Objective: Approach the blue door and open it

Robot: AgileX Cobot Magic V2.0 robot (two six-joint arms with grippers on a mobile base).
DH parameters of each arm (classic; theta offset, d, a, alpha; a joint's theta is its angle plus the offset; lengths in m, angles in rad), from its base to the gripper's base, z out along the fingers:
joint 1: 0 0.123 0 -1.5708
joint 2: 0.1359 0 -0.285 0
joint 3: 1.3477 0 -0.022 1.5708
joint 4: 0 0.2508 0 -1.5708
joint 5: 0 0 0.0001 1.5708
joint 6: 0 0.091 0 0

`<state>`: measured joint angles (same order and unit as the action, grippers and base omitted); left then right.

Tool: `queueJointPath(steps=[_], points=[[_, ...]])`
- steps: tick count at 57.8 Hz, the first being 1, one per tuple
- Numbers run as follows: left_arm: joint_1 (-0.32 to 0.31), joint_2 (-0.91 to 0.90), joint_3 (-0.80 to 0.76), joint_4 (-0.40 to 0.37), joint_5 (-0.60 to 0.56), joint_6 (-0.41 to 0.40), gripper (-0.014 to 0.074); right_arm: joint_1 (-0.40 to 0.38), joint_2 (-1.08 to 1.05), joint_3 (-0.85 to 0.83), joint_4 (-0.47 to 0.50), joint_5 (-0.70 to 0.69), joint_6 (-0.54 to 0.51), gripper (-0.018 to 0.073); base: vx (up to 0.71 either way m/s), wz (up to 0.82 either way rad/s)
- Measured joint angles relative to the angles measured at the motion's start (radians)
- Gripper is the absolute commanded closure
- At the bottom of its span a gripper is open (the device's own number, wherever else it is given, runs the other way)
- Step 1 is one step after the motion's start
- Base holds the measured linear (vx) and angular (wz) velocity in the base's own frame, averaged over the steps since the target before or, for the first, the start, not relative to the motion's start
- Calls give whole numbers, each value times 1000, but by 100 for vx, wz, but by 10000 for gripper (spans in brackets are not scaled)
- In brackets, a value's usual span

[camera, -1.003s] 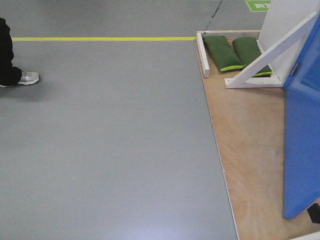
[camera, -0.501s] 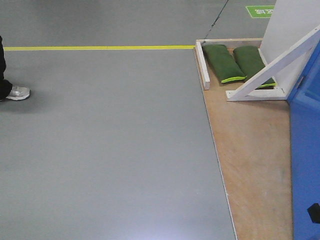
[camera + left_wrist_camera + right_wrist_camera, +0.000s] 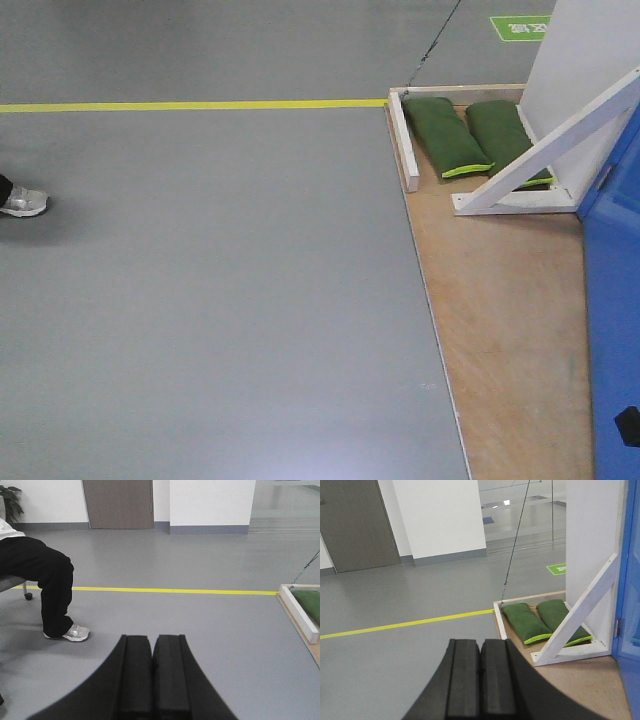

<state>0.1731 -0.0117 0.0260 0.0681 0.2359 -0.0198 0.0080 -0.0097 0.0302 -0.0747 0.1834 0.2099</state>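
Observation:
The blue door (image 3: 615, 330) fills the right edge of the front view, its lower part standing on a plywood base (image 3: 500, 330). Its black handle is in view at the lower right. A strip of the blue door (image 3: 630, 580) also shows at the right edge of the right wrist view, with a metal hinge on its edge. My left gripper (image 3: 152, 642) is shut and empty, held over the grey floor. My right gripper (image 3: 480, 647) is shut and empty, left of the door frame.
A white wooden brace (image 3: 545, 150) leans against a white panel, with two green sandbags (image 3: 445, 135) on the base behind it. A yellow floor line (image 3: 190, 104) runs across. A seated person's leg and shoe (image 3: 70, 630) are at the left.
The view has shifted: the door, brace and sandbags have slid right and down in the frame, and the shoe has moved toward the left edge. Both grippers stay shut.

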Motion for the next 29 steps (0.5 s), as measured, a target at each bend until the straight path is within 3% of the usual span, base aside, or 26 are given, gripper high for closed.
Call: queueJointPath(steps=[29], points=[[0, 0, 0, 0, 0, 0, 524, 0, 0, 0, 0, 0, 0, 548, 7, -1]])
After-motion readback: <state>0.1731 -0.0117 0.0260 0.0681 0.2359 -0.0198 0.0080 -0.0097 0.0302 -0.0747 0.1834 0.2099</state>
